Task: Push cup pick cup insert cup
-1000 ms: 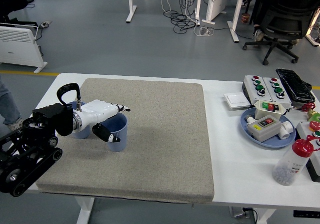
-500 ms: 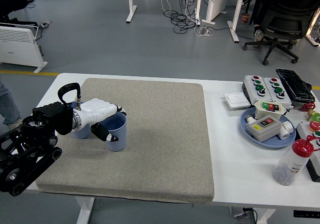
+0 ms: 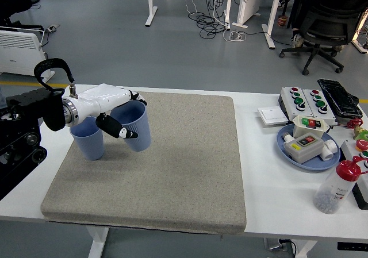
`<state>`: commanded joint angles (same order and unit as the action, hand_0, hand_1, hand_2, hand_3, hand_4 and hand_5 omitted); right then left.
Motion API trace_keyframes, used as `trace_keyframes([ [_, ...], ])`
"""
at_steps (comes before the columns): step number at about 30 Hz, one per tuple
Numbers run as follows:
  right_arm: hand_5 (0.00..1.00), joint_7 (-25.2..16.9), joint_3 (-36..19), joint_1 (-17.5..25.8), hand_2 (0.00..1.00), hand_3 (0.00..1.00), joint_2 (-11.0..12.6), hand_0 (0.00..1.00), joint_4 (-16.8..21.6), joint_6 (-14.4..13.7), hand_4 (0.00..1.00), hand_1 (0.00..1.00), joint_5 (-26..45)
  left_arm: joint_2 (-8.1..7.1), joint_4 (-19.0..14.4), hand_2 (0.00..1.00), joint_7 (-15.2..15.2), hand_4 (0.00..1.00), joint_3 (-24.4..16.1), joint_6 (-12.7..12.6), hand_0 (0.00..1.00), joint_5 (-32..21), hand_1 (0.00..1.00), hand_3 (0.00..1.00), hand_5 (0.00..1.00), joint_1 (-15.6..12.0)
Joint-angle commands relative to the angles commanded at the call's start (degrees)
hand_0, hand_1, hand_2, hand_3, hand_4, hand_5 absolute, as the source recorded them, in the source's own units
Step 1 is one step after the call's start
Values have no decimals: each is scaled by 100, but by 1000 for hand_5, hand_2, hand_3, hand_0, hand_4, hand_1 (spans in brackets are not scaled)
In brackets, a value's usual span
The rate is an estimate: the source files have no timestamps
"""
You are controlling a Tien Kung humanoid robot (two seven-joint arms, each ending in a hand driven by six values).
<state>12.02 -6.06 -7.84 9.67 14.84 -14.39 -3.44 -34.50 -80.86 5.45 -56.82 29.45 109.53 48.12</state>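
My left hand is shut on a light blue cup and holds it tilted in the air above the grey mat. The thumb presses its outer wall and the other fingers lie over its rim. A second light blue cup stands upright on the mat at the left, just below and left of the held cup, partly hidden by my white hand. My right arm does not show.
At the right stand a blue dish with button boxes, a larger button box, a white switch plate, a black tray and a red-capped bottle. The mat's left edge is near the table's edge.
My left hand closed on the right cup and lifted it off the mat, up and slightly right. The other cup stays on the mat.
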Motion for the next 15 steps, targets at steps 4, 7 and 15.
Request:
trace_keyframes([
  [4, 484, 6, -7, -6, 639, 571, 4, 689, 1, -1, 93, 614, -2, -264, 164, 550, 0, 538, -125, 74, 401, -65, 531, 541, 132, 273],
  [7, 484, 2, 0, -13, 639, 571, 13, 689, 2, -4, 93, 614, 14, -447, 402, 550, -6, 538, -97, 111, 401, -120, 531, 541, 132, 481],
  [15, 482, 8, -8, -13, 639, 571, 23, 689, 3, -8, 93, 615, -5, -529, 1009, 550, -33, 549, -93, 130, 398, -55, 533, 544, 137, 641],
])
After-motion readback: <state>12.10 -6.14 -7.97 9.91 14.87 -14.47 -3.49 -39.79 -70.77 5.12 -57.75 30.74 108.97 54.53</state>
